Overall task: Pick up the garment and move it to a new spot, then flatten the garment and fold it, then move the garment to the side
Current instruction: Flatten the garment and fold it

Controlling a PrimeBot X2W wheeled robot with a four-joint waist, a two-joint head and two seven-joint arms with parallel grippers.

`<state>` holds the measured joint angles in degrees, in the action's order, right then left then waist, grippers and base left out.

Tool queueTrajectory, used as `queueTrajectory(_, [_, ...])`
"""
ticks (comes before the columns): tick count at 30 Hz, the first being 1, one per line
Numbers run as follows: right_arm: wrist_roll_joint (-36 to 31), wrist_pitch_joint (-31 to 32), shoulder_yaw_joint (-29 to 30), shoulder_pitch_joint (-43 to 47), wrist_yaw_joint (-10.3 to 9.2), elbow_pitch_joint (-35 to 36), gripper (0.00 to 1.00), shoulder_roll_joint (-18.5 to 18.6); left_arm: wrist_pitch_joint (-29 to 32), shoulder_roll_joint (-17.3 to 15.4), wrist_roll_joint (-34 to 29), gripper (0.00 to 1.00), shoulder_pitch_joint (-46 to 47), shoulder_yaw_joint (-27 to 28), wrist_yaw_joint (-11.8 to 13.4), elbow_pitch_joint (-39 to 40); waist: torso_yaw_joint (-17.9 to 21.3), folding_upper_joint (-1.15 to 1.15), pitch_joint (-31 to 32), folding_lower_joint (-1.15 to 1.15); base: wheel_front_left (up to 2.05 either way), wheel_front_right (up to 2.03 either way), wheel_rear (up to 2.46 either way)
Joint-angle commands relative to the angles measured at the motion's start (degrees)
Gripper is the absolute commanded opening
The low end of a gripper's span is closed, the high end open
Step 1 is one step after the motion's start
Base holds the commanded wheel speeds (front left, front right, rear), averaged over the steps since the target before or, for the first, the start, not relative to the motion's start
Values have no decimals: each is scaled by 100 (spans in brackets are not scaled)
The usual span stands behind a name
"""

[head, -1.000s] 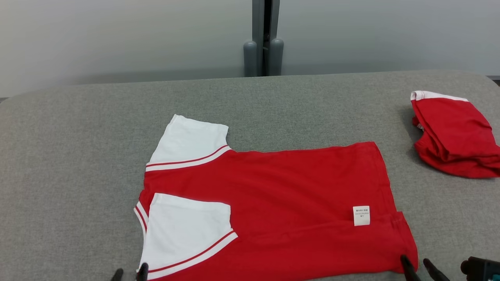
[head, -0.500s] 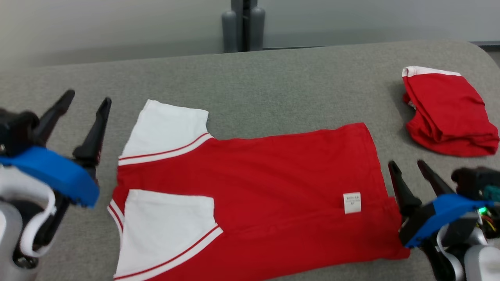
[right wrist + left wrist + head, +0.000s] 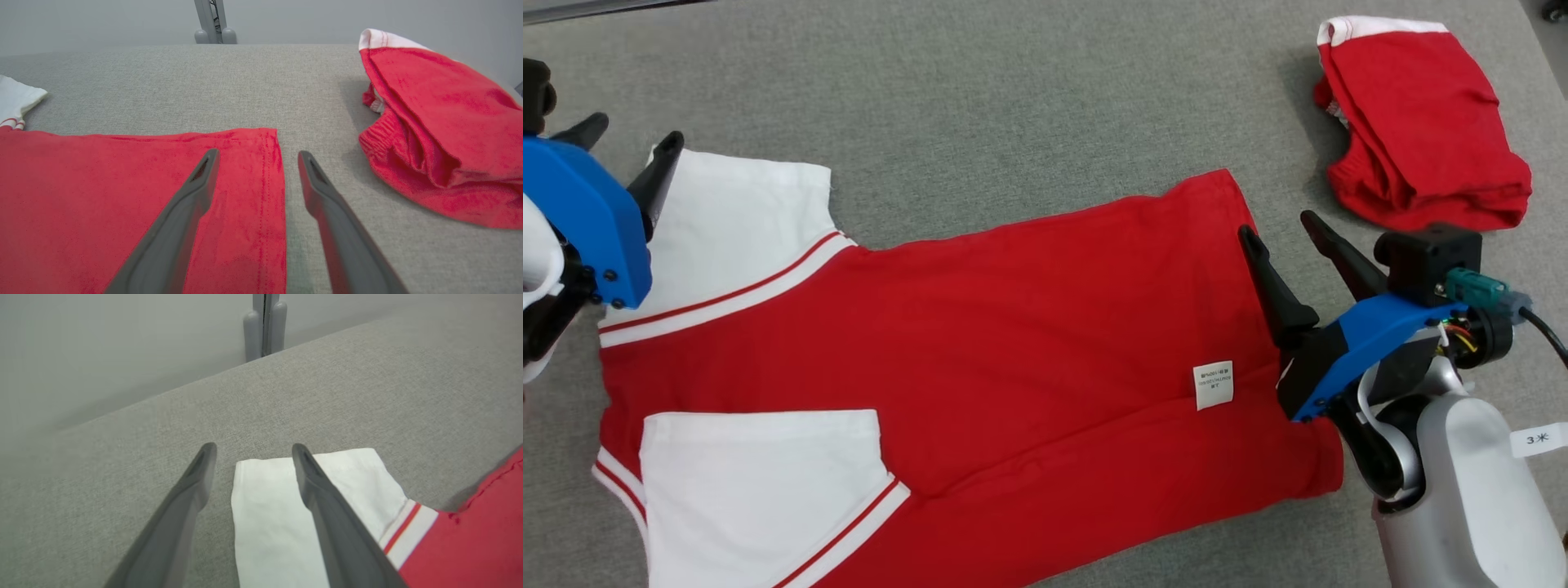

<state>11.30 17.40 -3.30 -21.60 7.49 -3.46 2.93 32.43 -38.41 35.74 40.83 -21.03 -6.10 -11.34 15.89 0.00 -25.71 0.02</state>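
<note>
Left gripper: jaws wide, empty, over the far white sleeve of the shirt. Right gripper: jaws wide, empty, astride the shirt's hem. Shirt: flat, mid-bench, near front edge; red bundle: far right corner.

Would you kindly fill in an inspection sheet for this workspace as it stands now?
Surface: grey fabric table, flat.
Job's things: red shirt spread flat, near white sleeve folded onto its body, care label showing.
Clutter: folded red garment at the far right, apart from the shirt.
Grippers: left gripper open over the far white sleeve; right gripper open over the shirt's hem; both empty.
Cables: black cable at the right wrist.
Surroundings: grey wall, grey post.
</note>
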Motion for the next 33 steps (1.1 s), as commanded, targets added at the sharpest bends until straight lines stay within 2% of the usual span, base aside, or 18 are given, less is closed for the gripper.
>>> queueTrajectory(1, [28, -108, -57, -196, 0, -104, 100, 33, 171, 32, 85, 100, 151, -58, -31, -324, 94, 0, -140, -2, 0, 0, 0])
queueTrajectory(10, [106, -281, -217, -420, 0, -296, 100, 30, 238, 10, 58, 100, 207, -107, 37, -935, 282, 0, -325, -2, 0, 0, 0])
queueTrajectory(16, [131, -331, -298, -525, 0, -341, 100, 24, 353, 125, 161, 100, 142, -209, 28, -1251, 341, 0, -407, -2, 0, 0, 0])
queueTrajectory(17, [129, -330, -298, -549, 0, -341, 100, 24, 366, 141, 176, 88, 136, -240, 8, -1256, 339, 0, -418, -2, 0, 0, 0])
queueTrajectory(18, [127, -331, -294, -569, 0, -344, 100, 24, 383, 145, 200, 35, 145, -274, -7, -1247, 334, 0, -428, -2, 0, 0, 0])
queueTrajectory(19, [122, -333, -290, -580, 0, -351, 100, 26, 413, 149, 207, 0, 155, -319, -27, -1231, 326, 0, -434, -2, 0, 0, 0])
queueTrajectory(24, [56, -320, -274, -731, 0, -432, 100, 29, 275, 126, 207, 0, 318, -364, -66, -1105, 231, 0, -407, -2, 0, 0, 0])
queueTrajectory(27, [25, -250, -245, -873, 0, -570, 100, 39, -54, 154, 120, 0, 487, -375, -91, -942, 141, 0, -367, -2, 0, 0, 0])
queueTrajectory(33, [-66, 1, -25, -1271, 0, -1098, 100, 149, -454, 270, 166, 0, 542, -502, -117, -801, -116, 0, -231, -2, 0, 0, 0])
